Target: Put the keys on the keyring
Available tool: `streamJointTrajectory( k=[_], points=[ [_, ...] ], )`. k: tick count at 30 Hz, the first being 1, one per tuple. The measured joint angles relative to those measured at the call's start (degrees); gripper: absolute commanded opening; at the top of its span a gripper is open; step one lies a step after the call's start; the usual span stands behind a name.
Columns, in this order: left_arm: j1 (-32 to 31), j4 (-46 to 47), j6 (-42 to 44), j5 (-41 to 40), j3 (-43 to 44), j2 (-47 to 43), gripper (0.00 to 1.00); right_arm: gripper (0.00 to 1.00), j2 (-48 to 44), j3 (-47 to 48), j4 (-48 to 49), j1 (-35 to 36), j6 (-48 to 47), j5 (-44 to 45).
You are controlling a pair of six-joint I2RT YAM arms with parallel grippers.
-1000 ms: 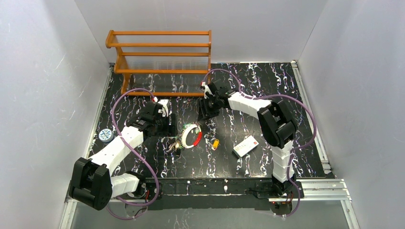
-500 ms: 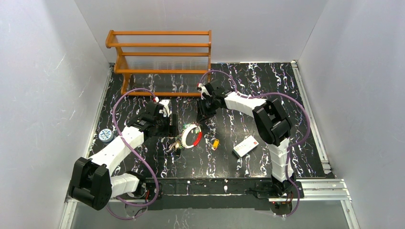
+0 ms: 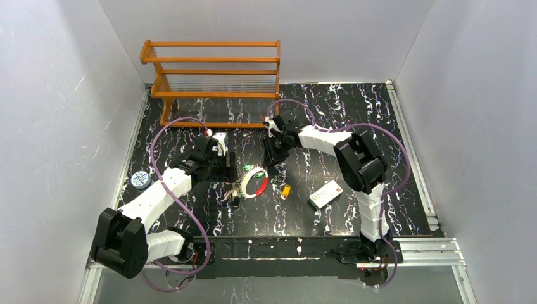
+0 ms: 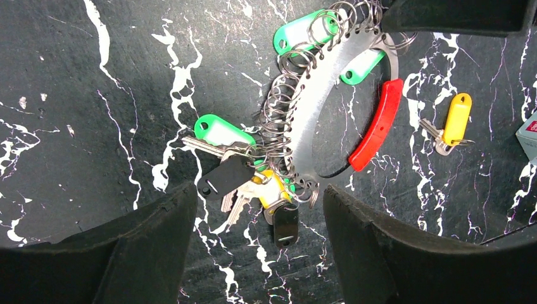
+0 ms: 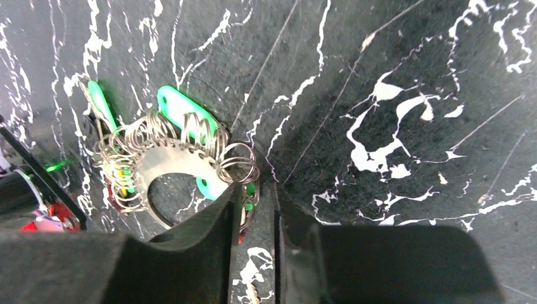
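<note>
One red-edged steel keyring lies by the right gripper; keys are framed between the spread left gripper.

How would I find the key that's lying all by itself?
Start in the middle of the black table. Between the big keyring and the white card lies the yellow key. It lies alone; the other keys hang bunched on the ring.

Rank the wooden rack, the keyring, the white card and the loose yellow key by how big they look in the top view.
1. the wooden rack, by far the largest
2. the keyring and the white card: too alike to rank
3. the yellow key, the smallest
</note>
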Motion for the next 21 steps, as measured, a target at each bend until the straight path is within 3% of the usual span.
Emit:
streamJointTrajectory(
  k=[11, 21],
  points=[
    [-0.3, 0.0, 0.0, 0.0, 0.0, 0.0, 0.71, 0.20, -3.2, -6.6, 1.7, -0.4, 1.4, -4.5],
    [-0.9, 0.0, 0.0, 0.0, 0.0, 0.0, 0.71, 0.23, -7.2, -18.6, 8.8, -0.4, 9.1, -16.0]
  ],
)
